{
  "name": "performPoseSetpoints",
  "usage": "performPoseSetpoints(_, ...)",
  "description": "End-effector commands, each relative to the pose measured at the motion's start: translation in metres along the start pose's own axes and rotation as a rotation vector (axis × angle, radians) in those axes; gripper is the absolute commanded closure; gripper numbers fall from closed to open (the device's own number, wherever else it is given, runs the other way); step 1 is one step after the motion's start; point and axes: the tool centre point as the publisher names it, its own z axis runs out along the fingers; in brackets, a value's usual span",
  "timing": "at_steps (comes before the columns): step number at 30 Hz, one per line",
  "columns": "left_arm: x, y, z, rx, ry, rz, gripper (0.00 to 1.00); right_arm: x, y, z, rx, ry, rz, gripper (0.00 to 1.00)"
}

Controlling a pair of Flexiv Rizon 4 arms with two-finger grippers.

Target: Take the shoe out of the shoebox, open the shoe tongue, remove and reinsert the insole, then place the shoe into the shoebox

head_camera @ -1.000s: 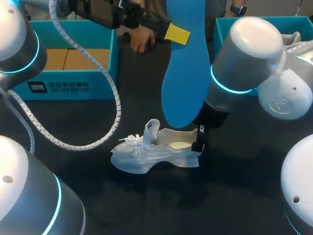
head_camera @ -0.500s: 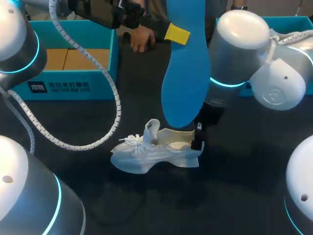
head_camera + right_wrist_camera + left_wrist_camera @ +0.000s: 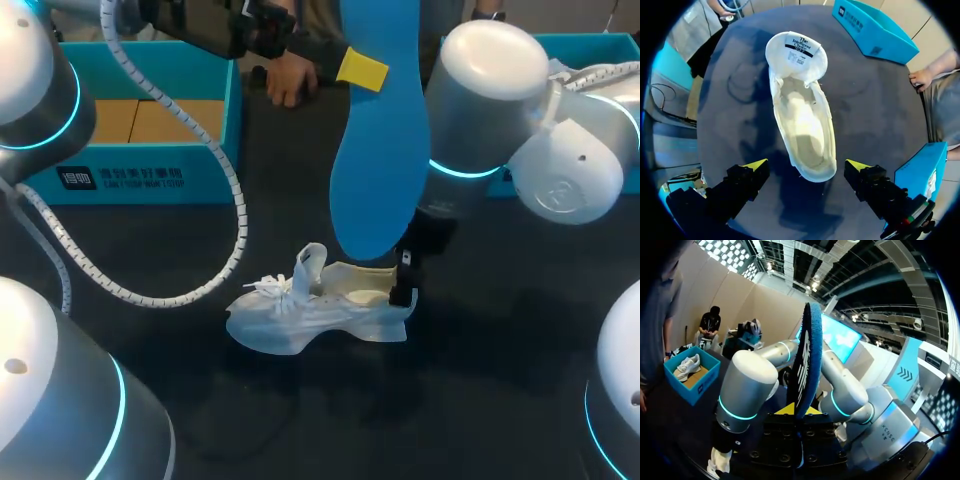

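Observation:
A white shoe (image 3: 318,312) lies on the dark table with its tongue (image 3: 796,52) folded back and its inside bare. High above it, my left gripper (image 3: 361,68) is shut on a blue insole (image 3: 378,150), which hangs toe-down to just over the shoe's opening. The left wrist view shows the insole (image 3: 806,365) edge-on between the yellow tips of the left gripper (image 3: 799,410). My right gripper (image 3: 806,167) hovers open over the shoe's heel (image 3: 815,170), fingers wide at either side and apart from it. Seen from the head view, the right gripper (image 3: 404,282) is at the heel.
A teal shoebox (image 3: 150,175) stands at the back left. Another teal box (image 3: 455,60) at the back right holds a second white shoe (image 3: 600,80). A person's hand (image 3: 288,82) rests on the table's far edge between them. A white cable (image 3: 235,215) loops over the left side.
My right arm's upper joints swung a little to the left, and its gripper stayed at the heel. The insole and shoe have not moved.

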Motion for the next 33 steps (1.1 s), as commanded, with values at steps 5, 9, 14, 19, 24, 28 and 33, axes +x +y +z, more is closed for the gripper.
performPoseSetpoints(5,0.000,0.000,0.000,-0.001,0.000,-0.001,1.00,-0.018,0.015,0.001,-0.002,0.007,-0.024,0.00)
performPoseSetpoints(9,0.000,0.000,0.000,-0.001,0.000,-0.001,1.00,-0.026,0.023,0.010,-0.015,0.025,-0.032,0.00)
performPoseSetpoints(14,0.000,0.000,0.000,-0.001,0.000,-0.001,1.00,-0.034,0.040,0.026,-0.022,0.047,-0.085,0.00)
performPoseSetpoints(19,0.000,0.000,0.000,-0.001,0.000,-0.001,1.00,-0.037,0.053,0.046,-0.020,0.066,-0.116,0.00)
performPoseSetpoints(24,0.000,0.000,0.000,-0.001,0.000,-0.001,1.00,-0.038,0.059,0.061,-0.021,0.085,-0.139,0.00)
performPoseSetpoints(28,0.000,0.000,0.000,-0.001,0.000,-0.001,1.00,-0.040,0.061,0.072,-0.016,0.099,-0.144,0.00)
performPoseSetpoints(33,0.000,0.000,0.000,-0.001,0.000,-0.001,1.00,-0.039,0.062,0.079,0.003,0.108,-0.140,0.09)
